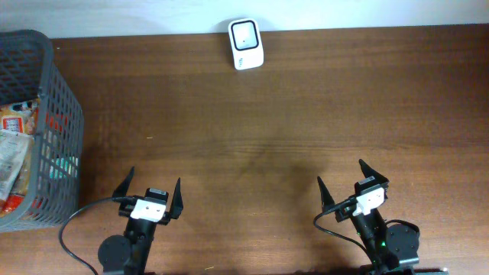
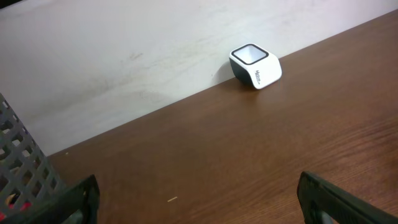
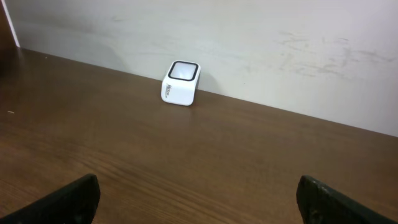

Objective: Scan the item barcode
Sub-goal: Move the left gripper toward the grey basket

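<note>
A white barcode scanner (image 1: 246,44) with a dark window stands at the table's far edge against the wall; both wrist views show this scanner (image 2: 255,65) (image 3: 181,83) far ahead. Packaged items (image 1: 17,145) lie in the grey basket (image 1: 67,99) at the left. My left gripper (image 1: 150,190) stands open near the front edge, left of centre, with nothing between its fingers (image 2: 325,199). My right gripper (image 1: 350,183) is open too at the front right, fingers (image 3: 68,202) wide and empty. No barcode shows on any item.
The brown wooden table (image 1: 267,130) runs from the basket to the right edge. A pale wall (image 3: 249,37) rises behind the scanner. A small light speck (image 2: 171,199) lies on the wood ahead of the left gripper.
</note>
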Tool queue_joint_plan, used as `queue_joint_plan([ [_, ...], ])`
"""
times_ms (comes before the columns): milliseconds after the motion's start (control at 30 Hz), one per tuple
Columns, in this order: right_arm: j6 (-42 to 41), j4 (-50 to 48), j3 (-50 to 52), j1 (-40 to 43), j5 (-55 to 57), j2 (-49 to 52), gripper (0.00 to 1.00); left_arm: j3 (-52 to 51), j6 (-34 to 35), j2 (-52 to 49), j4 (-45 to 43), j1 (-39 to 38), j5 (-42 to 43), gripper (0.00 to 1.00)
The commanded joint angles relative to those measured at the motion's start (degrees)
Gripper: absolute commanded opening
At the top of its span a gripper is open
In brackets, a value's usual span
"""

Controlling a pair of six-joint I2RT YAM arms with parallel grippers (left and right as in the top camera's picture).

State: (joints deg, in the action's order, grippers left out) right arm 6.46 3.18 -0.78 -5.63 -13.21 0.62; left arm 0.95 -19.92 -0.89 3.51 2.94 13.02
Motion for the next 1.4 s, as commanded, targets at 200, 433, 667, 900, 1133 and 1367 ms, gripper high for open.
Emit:
queue_joint_plan([
  [200, 0.2, 0.11, 0.46, 0.42, 1.4, -0.42, 0.99, -0.42, 0.74, 0.44, 0.04, -0.28, -0.42, 0.99],
  [433, 0.2, 0.11, 0.46, 0.42, 1.38, -0.42, 0.99, -0.42, 0.74, 0.44, 0.04, -0.28, -0.42, 0.99],
  [667, 0.2, 0.11, 0.46, 0.42, 1.4, -0.42, 0.99, -0.42, 0.74, 0.44, 0.04, -0.28, -0.42, 0.99],
  [900, 0.2, 0.11, 0.46, 0.42, 1.38, -0.42, 0.99, -0.42, 0.72, 0.44, 0.02, -0.26, -0.48, 0.99],
  [1133, 0.2, 0.11, 0.46, 0.42, 1.38, -0.42, 0.99, -0.42, 0.79, 0.44, -0.85, -0.28, 0.22, 0.99],
  [1367, 0.2, 0.11, 0.46, 0.42, 1.4, -0.42, 0.99, 3.78, 0.81, 0.13, -1.25, -0.26, 0.2, 0.99],
])
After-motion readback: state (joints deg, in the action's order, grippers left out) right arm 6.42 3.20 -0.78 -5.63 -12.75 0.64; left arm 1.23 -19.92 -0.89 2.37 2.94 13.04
